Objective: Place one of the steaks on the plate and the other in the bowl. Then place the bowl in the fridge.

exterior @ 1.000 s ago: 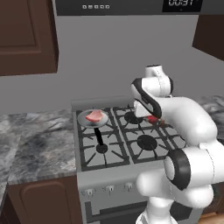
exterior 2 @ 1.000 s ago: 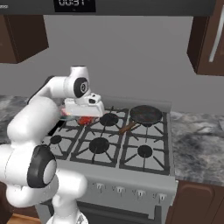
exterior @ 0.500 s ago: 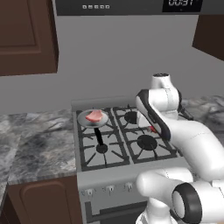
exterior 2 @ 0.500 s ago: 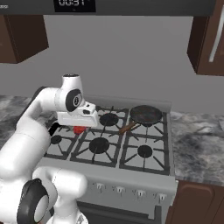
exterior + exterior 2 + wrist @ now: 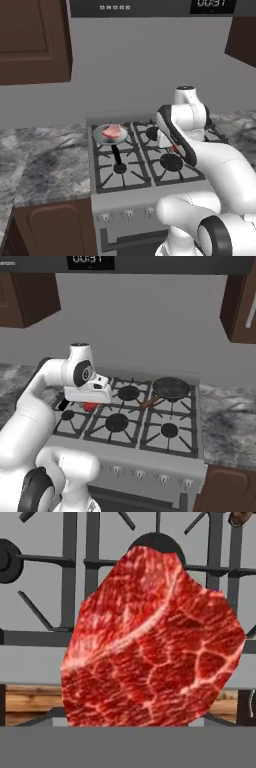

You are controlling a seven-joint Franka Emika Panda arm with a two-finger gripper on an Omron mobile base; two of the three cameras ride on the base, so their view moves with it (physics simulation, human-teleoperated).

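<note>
Steak (image 5: 113, 132) number one lies pink in the grey pan (image 5: 100, 136) on the stove's (image 5: 125, 172) rear-left burner. Right of it, the gripper (image 5: 89, 405) pinches the deep-red second steak (image 5: 150, 644) above the grates. I judge the carry needs a level hand and firm hold until plate or bowl comes underneath.

So the arm swings round from a second ago: its upper joint sits further toward the right side of the stove (image 5: 150, 165) in the left base view, and the hand reaches lower over the grates. The deep red steak (image 5: 90, 406) under the hand travels with it, sliding from the back burners toward the middle of the cooktop.
</note>
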